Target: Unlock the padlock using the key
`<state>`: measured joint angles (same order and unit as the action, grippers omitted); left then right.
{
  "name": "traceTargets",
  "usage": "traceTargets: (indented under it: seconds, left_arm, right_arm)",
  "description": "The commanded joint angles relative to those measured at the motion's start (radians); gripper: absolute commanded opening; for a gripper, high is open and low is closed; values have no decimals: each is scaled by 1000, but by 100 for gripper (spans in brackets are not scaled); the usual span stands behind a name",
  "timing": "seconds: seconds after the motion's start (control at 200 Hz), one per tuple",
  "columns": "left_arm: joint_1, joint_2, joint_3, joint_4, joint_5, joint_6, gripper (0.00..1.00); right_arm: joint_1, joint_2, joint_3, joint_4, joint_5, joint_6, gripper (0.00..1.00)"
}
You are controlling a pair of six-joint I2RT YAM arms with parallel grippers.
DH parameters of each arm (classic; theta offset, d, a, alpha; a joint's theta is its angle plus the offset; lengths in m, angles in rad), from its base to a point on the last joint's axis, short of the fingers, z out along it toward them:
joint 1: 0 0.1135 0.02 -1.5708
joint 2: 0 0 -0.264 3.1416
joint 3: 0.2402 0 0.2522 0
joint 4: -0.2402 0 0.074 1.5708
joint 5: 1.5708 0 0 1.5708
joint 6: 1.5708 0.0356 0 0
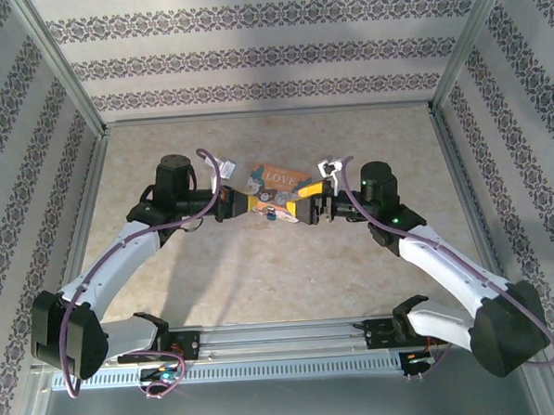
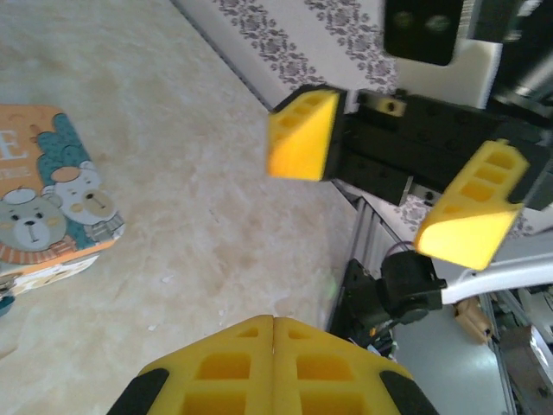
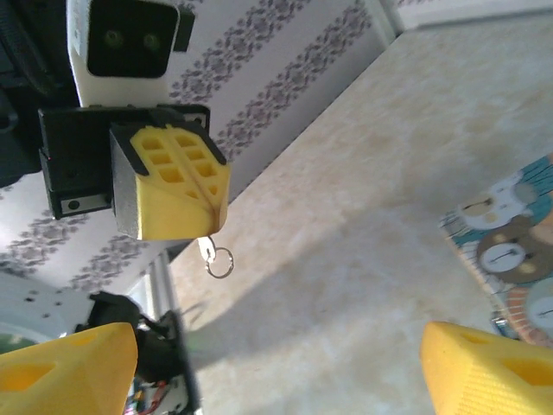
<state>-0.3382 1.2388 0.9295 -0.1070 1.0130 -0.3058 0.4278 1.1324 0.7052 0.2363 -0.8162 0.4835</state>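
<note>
Looking down, I see the notebook [image 1: 278, 182] lying flat on the table [image 1: 262, 273], its long axis running left to right just behind both grippers, lettering up. My left gripper [image 3: 168, 186] pinches the key [image 3: 208, 250], whose silvery end and ring poke past the fingertips. My right gripper [image 2: 389, 177] gapes wide.

We see a pale beige, marbled table [image 1: 262, 273], bare over most of the top view and edged by metal rails [image 1: 272, 116]. The notebook [image 1: 277, 181] lies flat on it, upper centre of that frame. In the wrist views it rests at the left edge [image 2: 52, 199] and right edge [image 3: 510, 251].
</note>
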Motion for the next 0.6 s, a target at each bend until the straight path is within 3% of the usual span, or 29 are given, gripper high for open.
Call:
traceTargets:
  seconds: [0.0, 0.6]
  left_arm:
    - [13, 14, 35, -25, 94, 66, 0]
    - [12, 36, 39, -2, 134, 55, 0]
  right_arm:
    - [5, 61, -14, 144, -105, 141, 84]
    - [156, 227, 33, 319, -143, 188, 67]
